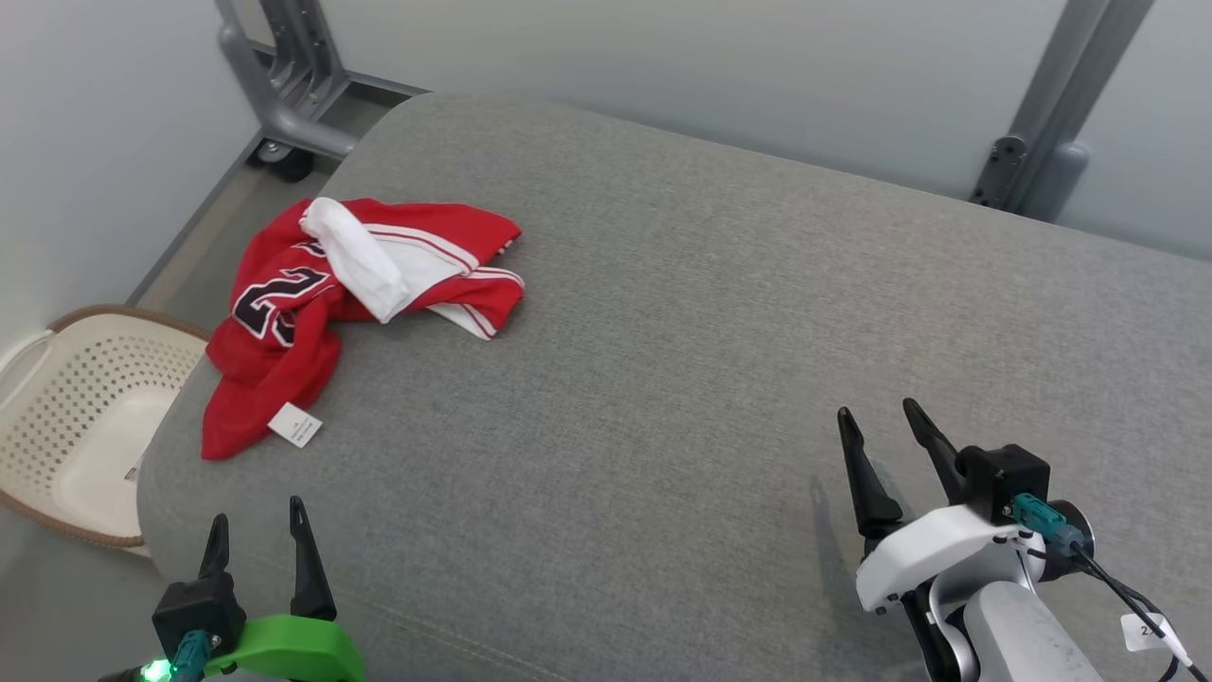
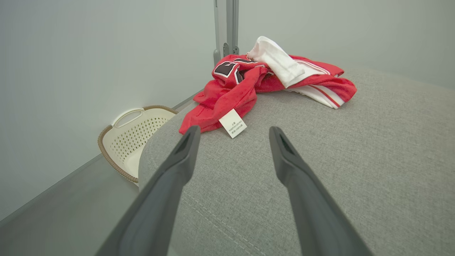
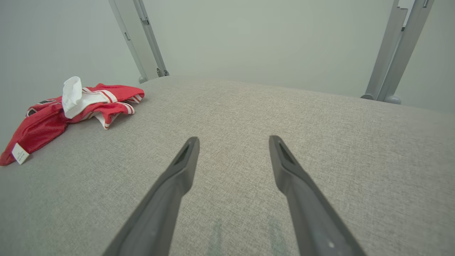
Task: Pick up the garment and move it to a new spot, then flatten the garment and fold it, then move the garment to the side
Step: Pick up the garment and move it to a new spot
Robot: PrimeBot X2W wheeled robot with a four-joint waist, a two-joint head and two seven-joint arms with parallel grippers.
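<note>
The garment [image 1: 312, 303] is a red jersey with white trim and a dark number, crumpled at the left edge of a grey cushioned surface [image 1: 682, 360]; a white label hangs off its near end. It also lies ahead in the left wrist view as the garment [image 2: 245, 85], and far left in the right wrist view as the garment [image 3: 64, 113]. My left gripper [image 1: 258, 530] is open at the near left corner, short of the cloth, with nothing between its fingers [image 2: 185, 153]. Over the near right of the surface, my right gripper [image 1: 876, 421] is open and empty too.
A cream perforated laundry basket [image 1: 85, 417] stands on the floor left of the surface, just below the garment's edge. Grey metal frame posts [image 1: 294, 85] rise behind, at back left and back right [image 1: 1051, 142]. The wide grey middle lies between the two grippers.
</note>
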